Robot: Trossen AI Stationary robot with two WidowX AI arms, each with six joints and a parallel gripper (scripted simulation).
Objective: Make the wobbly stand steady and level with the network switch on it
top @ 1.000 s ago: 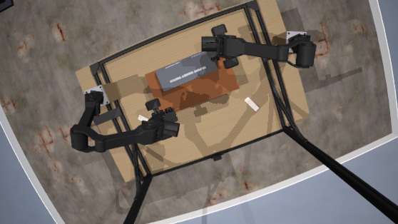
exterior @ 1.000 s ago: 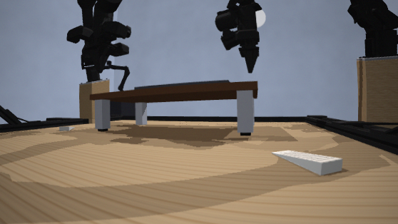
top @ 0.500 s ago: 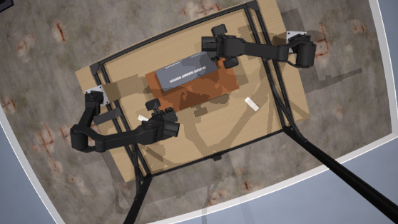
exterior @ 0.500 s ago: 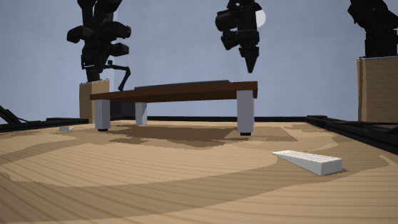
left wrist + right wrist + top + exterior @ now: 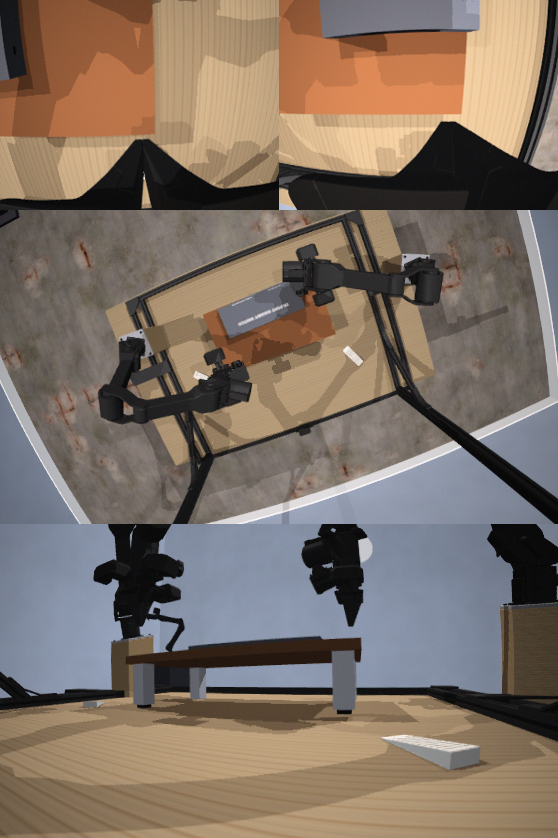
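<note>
The orange-brown stand (image 5: 325,325) (image 5: 250,659) (image 5: 103,103) (image 5: 419,98) is on its legs. Its exact tilt and any gap under a foot cannot be judged. The grey network switch (image 5: 260,312) (image 5: 260,641) (image 5: 4,56) (image 5: 401,16) lies on top, toward one long edge. One white wedge (image 5: 353,356) (image 5: 464,757) lies beyond the stand. Another wedge (image 5: 200,375) (image 5: 92,704) lies near the left arm, partly hidden in the top view. My left gripper (image 5: 141,145) is shut and empty beside one corner. My right gripper (image 5: 352,625) (image 5: 447,128) is shut and empty, raised near the diagonally opposite corner.
Black frame rails (image 5: 305,428) (image 5: 300,690) border the work area, with more bars at both ends. Arm bases stand at both ends of the wooden table (image 5: 300,400). Both arms hang over the scene, and their shadows cross the stand and table.
</note>
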